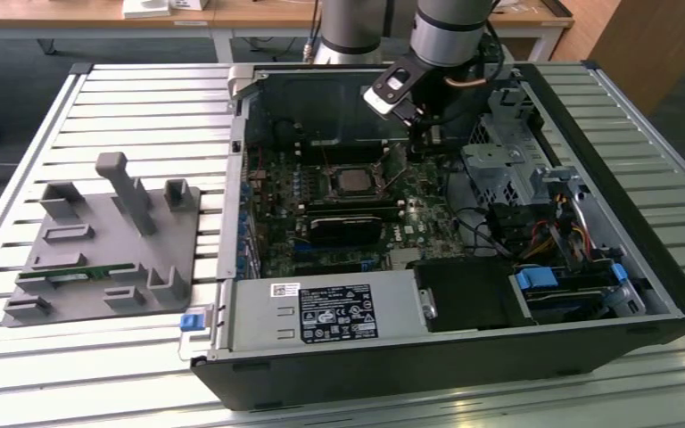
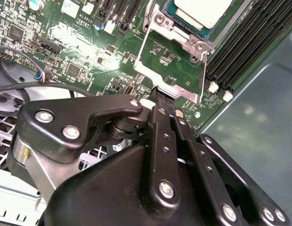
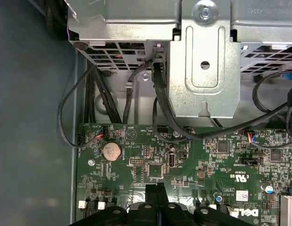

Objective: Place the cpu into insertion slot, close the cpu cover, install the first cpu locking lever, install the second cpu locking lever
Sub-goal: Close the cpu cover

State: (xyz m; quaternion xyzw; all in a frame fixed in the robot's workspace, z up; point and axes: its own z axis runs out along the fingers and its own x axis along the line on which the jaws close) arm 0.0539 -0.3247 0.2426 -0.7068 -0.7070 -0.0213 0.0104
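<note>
- exterior view: high, looking down on the whole open computer case (image 1: pixel 438 366)
- both wrist views: close, gripper (image 2: pixel 160 96) (image 3: pixel 155 188) in foreground, facing the motherboard (image 2: pixel 80 61) (image 3: pixel 207 160)
- all three share the motherboard

Slatted table (image 1: pixel 140 98); computer case (image 1: pixel 438 367), grey fixture (image 1: pixel 86 251)

Worktop (image 1: pixel 57 374), slatted: 1.
Computer case (image 1: pixel 438 374), side open: 1.
Robot arm (image 1: pixel 449 31): 1, with 1 end effector (image 2: pixel 160 94).
Motherboard (image 3: pixel 183 160): 1.
Cpu (image 2: pixel 202 9), silvery top: 1.
Cpu cover (image 2: pixel 146 47), silvery frame with a square window: 1.
Black block (image 1: pixel 342 227) just beside the cpu in the exterior view: 1.
White latches at the ends of the long black slots: at least 4, (image 2: pixel 213 87) and (image 2: pixel 227 95).
Coin battery (image 3: pixel 111 151): 1.
Metal drive cage (image 3: pixel 202 61): 1.
Power supply (image 1: pixel 325 312), labelled box: 1.
Grey holder block (image 1: pixel 104 250) on the worktop: 1, carrying 1 green memory stick (image 1: pixel 81 273).
Blue clip (image 1: pixel 193 321) at the case corner: 1.
</note>
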